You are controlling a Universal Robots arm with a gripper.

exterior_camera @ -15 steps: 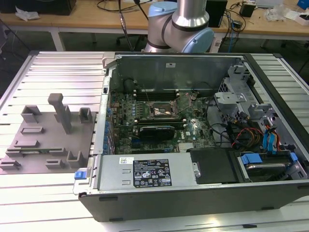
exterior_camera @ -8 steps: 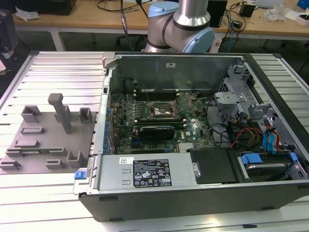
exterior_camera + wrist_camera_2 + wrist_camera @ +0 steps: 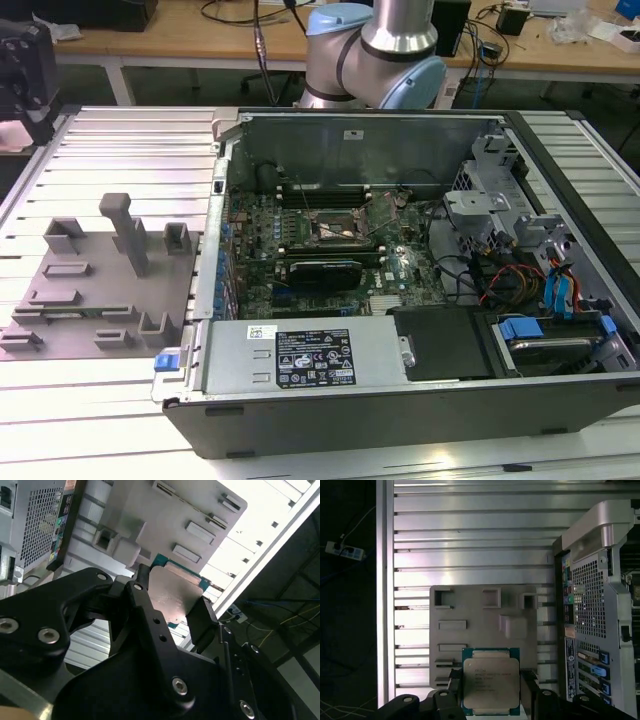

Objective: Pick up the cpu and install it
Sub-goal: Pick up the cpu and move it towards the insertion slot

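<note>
The cpu is a flat square chip with a silvery lid on a green rim. It sits clamped between the two black fingers of my gripper, which is shut on it. The second wrist view shows the gripper from behind, a finger on each side edge of the cpu. I hold it high above the grey plastic fixture plate. On the motherboard in the open computer case, the black square socket shows in the exterior view, with its metal frame lifted.
The grey fixture plate with upright blocks lies on the slatted aluminium table, on the exterior view's left of the case. The arm's base stands behind the case. The table's edge drops to the floor.
</note>
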